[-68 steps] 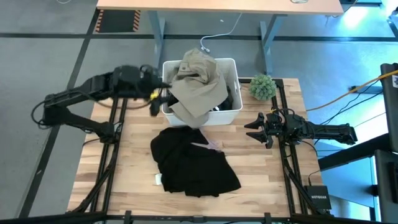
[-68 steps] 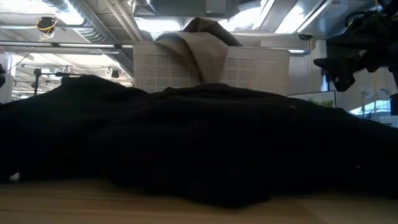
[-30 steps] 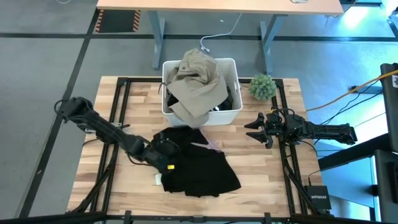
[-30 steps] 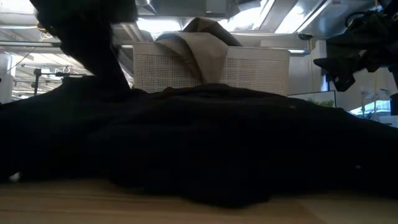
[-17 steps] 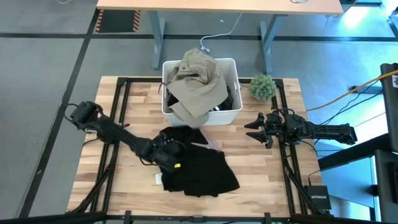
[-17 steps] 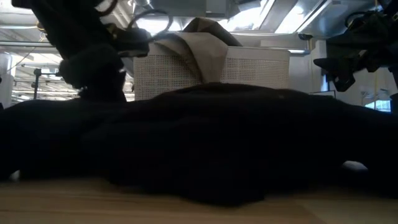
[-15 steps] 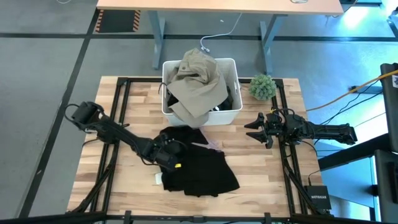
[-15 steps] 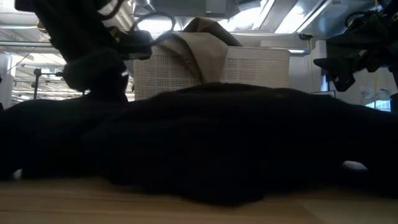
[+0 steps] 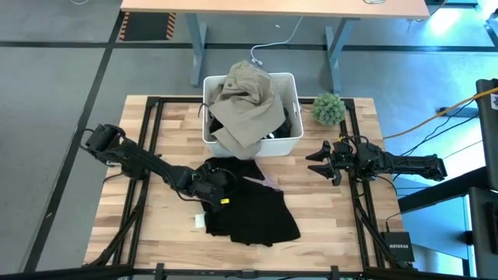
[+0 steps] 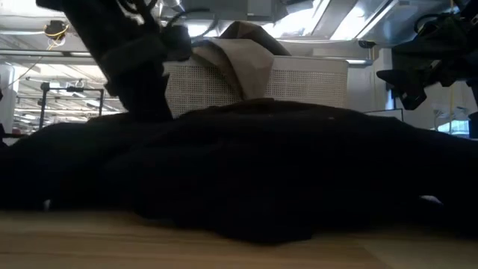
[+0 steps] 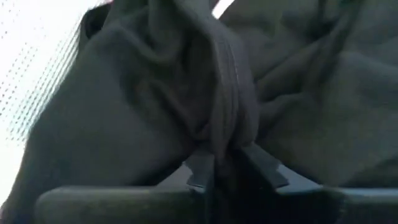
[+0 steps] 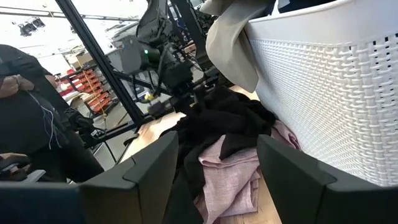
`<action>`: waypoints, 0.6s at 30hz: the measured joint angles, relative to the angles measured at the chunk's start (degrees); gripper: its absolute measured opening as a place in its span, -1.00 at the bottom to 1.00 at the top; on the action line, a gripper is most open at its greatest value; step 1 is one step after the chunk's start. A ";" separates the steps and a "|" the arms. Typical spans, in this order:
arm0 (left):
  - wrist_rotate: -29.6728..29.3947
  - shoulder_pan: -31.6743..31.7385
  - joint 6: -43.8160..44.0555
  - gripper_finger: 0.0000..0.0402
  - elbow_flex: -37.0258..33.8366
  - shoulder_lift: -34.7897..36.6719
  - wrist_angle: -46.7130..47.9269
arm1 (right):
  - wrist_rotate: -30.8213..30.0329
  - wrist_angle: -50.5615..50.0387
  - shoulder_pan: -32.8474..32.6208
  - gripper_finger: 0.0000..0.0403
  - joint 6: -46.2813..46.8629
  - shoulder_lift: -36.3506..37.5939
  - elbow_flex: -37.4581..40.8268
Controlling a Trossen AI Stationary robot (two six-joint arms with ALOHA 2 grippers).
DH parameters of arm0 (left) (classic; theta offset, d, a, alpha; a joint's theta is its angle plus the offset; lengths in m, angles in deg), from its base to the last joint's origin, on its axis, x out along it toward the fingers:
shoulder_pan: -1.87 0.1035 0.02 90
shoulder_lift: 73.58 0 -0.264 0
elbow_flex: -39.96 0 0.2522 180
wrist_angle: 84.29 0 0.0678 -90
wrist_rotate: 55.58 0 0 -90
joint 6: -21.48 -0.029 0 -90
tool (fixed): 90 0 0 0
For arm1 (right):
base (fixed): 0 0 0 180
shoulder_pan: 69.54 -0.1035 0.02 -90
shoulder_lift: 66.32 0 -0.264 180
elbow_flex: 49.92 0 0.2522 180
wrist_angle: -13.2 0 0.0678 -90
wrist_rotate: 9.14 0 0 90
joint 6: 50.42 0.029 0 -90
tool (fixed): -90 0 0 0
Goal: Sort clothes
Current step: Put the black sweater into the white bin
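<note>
A black garment (image 9: 250, 206) lies crumpled on the table's middle, over a mottled pink garment whose edge (image 9: 268, 182) and folds (image 12: 231, 175) peek out. A khaki-beige garment (image 9: 247, 99) is heaped in the white bin (image 9: 289, 141) and hangs over its near rim. My left gripper (image 9: 215, 189) is low at the black garment's left far part and shut on it. My right gripper (image 9: 317, 160) hovers open to the right of the clothes, holding nothing. My left gripper pinches a raised fold of the black garment (image 11: 227, 138) between its two fingers (image 11: 200, 169), at the garment's left far part. Several layers are bunched in the fold. The arm reaches in low from the table's left. The rest of the garment lies slack on the table.
A small green fuzzy plant (image 9: 328, 109) stands at the far right, beside the bin. Black frame rails (image 9: 144, 148) run along both table sides. Bare wood shows at the near left (image 9: 148, 233) and near right. A person (image 12: 31, 118) stands beyond the table in the right wrist view.
My left gripper has gone a little toward the table's right and far edges, into the black garment. The garment's left edge has been drawn rightward and bunched up; its right and near parts have stayed put.
</note>
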 joint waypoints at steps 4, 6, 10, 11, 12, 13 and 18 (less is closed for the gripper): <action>0.58 -1.09 -1.61 -0.90 0.04 3.27 0.23 | 0.00 0.00 -0.01 0.18 0.00 0.00 0.00; 0.66 -1.80 -1.61 -0.95 0.04 5.74 0.40 | 0.01 0.00 -0.01 0.18 0.00 0.01 -0.01; -0.43 -3.80 -4.49 -0.97 0.04 11.85 -1.74 | 0.00 0.00 0.01 0.18 0.00 0.00 -0.02; -0.54 -4.30 -6.06 -0.96 0.04 13.43 -3.10 | 0.00 0.00 0.01 0.18 0.00 0.00 0.00; -0.57 -4.71 -7.92 -0.96 0.04 15.03 -4.92 | 0.01 0.00 -0.01 0.18 0.00 0.02 -0.02; -0.53 -5.03 -9.91 -0.96 0.04 16.51 -7.64 | 0.02 0.00 -0.01 0.18 0.00 0.01 0.00; -0.67 -4.67 -28.92 -0.98 0.07 23.65 -27.50 | 0.02 0.00 -0.01 0.18 0.00 0.02 0.00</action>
